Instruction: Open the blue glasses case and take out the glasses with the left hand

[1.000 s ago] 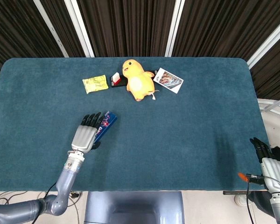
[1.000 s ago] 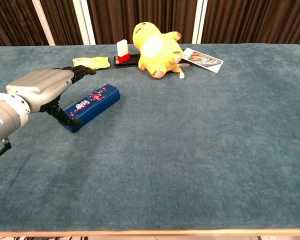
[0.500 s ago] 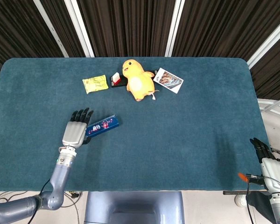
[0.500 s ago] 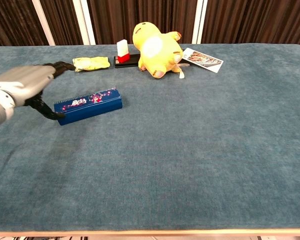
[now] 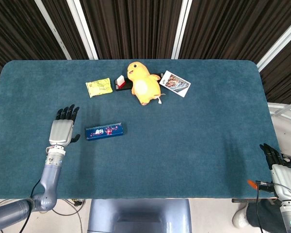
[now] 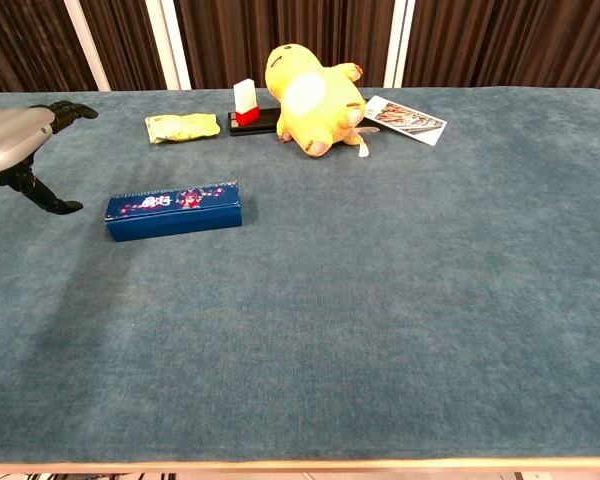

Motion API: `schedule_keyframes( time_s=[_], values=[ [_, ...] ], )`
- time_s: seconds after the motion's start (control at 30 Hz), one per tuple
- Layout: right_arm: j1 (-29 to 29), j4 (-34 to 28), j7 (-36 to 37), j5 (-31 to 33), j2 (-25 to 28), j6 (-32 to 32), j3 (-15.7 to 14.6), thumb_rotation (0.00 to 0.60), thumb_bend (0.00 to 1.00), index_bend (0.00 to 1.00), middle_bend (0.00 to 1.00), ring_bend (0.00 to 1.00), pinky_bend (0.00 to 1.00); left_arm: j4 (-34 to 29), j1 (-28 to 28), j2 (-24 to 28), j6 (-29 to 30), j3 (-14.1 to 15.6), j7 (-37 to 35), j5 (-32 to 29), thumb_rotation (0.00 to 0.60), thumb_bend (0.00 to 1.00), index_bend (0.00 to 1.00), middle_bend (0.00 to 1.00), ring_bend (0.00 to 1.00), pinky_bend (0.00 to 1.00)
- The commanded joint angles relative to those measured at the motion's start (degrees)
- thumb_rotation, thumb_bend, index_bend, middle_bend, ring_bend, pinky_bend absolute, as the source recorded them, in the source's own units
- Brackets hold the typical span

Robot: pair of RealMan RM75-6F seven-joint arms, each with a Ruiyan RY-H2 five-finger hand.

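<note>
The blue glasses case [image 5: 105, 131] lies closed on the teal table, lengthwise left to right; in the chest view the case [image 6: 174, 210] shows a patterned lid. My left hand [image 5: 62, 130] hovers to the left of the case, apart from it, fingers stretched out and holding nothing. The chest view catches only part of that left hand [image 6: 15, 142] at the left edge. My right hand [image 5: 279, 171] sits off the table's front right corner, fingers extended and empty. No glasses are visible.
At the back of the table [image 5: 208, 126] stand a yellow plush duck [image 5: 143, 83], a yellow packet [image 5: 99, 87], a small red-and-white item on a black base [image 5: 120, 83] and a printed card [image 5: 175, 83].
My left hand has drawn away to the left, off the case. The case has turned from a diagonal to lie straight across, and now sits free.
</note>
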Motion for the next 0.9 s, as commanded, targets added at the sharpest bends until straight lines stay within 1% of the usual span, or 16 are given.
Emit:
schedule_keyframes(
  time_s=[0.03,0.07,0.17,0.23,0.3,0.37,0.43,0.5,0.57,0.7,0.9],
  values=[
    [0.0,-0.1,0.0,0.1,0.0,0.0,0.0,0.6,0.17,0.0,0.0,0.0,0.2,-0.3,-0.1,0.1,-0.1,0.0,-0.5,0.0,0.6,0.21,0.0,0.0,0.0,0.07],
    [0.0,-0.1,0.0,0.0,0.0,0.0,0.0,0.6,0.17,0.0,0.0,0.0,0.2,-2.4,0.2,0.6,0.0,0.2,-1.5,0.2,0.6,0.21,0.0,0.0,0.0,0.07],
    [-0.1,-0.1,0.1,0.0,0.1,0.0,0.0,0.6,0.17,0.0,0.0,0.0,0.2,-6.5,0.8,2.2,0.7,0.9,-0.8,0.3,0.6,0.2,0.0,0.01,0.0,0.07],
    [-0.1,-0.1,0.1,0.0,0.1,0.0,0.0,0.6,0.17,0.0,0.0,0.0,0.2,-8.8,1.0,3.0,1.2,1.1,0.2,-0.2,0.6,0.21,0.0,0.07,0.0,0.07],
    [0.0,-0.1,0.2,-0.1,0.2,0.0,0.0,0.6,0.17,0.0,0.0,0.0,0.2,-11.3,1.1,3.8,1.2,1.1,1.4,-1.4,0.6,0.21,0.0,0.16,0.0,0.07],
    [0.0,-0.1,0.3,-0.1,0.2,-0.1,0.0,0.6,0.17,0.0,0.0,0.0,0.2,-13.1,0.9,4.4,1.2,0.9,2.5,-2.7,0.6,0.22,0.0,0.23,0.0,0.08],
    [0.0,-0.1,0.4,-0.1,0.2,-0.1,0.0,0.6,0.17,0.0,0.0,0.0,0.2,-14.1,0.6,4.6,1.1,0.6,3.5,-4.1,0.6,0.23,0.01,0.26,0.0,0.09],
    [0.0,-0.1,0.5,-0.1,0.3,-0.2,0.0,0.6,0.17,0.0,0.0,0.0,0.2,-14.5,0.0,4.6,0.8,0.2,4.6,-5.8,0.6,0.24,0.01,0.26,0.0,0.09],
    [0.0,-0.1,0.6,0.0,0.3,-0.3,0.0,0.6,0.17,0.0,0.0,0.0,0.2,-15.0,-1.0,4.4,-0.1,-0.3,6.6,-8.9,0.6,0.25,0.01,0.24,0.0,0.09],
    [0.0,-0.2,0.6,0.0,0.4,-0.3,0.0,0.6,0.17,0.0,0.0,0.0,0.2,-15.5,-2.2,4.3,-0.5,-0.8,8.6,-12.1,0.6,0.27,0.01,0.23,0.0,0.09],
    [0.0,-0.3,0.7,0.0,0.4,-0.4,0.0,0.6,0.17,0.0,0.0,0.0,0.2,-15.2,-4.2,3.2,-0.8,-1.0,10.8,-16.2,0.6,0.3,0.02,0.23,0.0,0.09]
  ],
)
